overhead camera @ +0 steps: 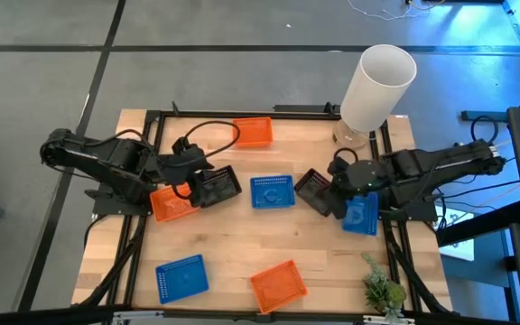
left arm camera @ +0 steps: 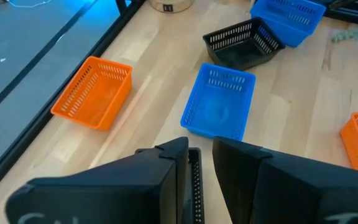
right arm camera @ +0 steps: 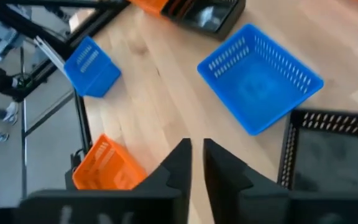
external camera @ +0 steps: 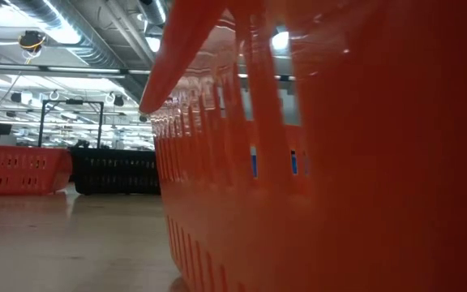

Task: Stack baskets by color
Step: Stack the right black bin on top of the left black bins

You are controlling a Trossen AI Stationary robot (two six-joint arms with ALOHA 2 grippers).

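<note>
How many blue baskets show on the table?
3: one at the table's center, one at the near left, and one under the right gripper, beside a black basket. None looks hidden.

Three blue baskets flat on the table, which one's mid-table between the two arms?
The blue basket in the centre, with a black basket on either side. The other two sit at the front-left and under the right arm.

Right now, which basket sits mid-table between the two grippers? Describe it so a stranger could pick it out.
Start at the white cylinder at the table's far right corner, then come toward mid-table. Between the two black baskets lies the blue basket, flat and open side up. Unlike the other blue ones, it sits dead centre.
</note>
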